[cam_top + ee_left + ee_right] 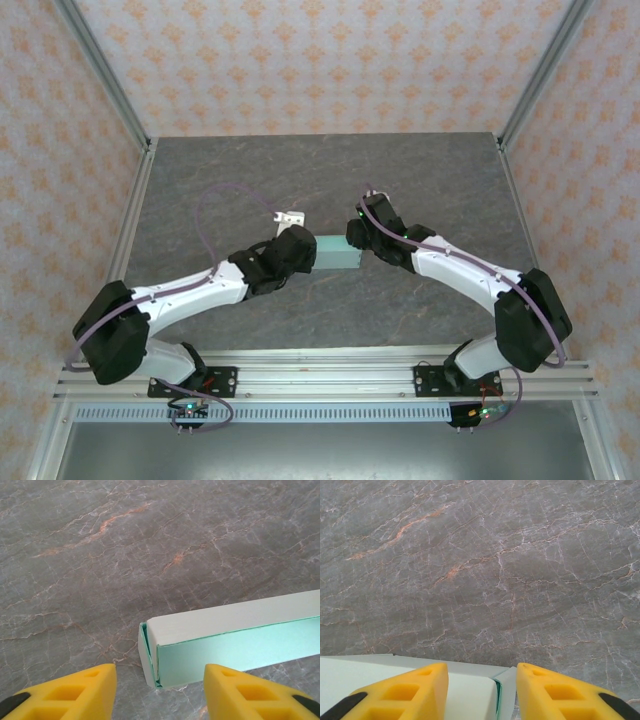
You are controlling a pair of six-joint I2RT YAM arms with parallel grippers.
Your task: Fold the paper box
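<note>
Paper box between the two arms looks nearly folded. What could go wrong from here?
The end flap by the left gripper shows a slit along its edge, so it may spring open. That gripper's jaws stand apart, off the paper box, so nothing pins this end. A nudge from the right gripper at the other end could slide the light card along the table.

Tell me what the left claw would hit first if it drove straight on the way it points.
Probably the near end of the paper box, which lies just ahead of the left claw; depth is hard to judge.
</note>
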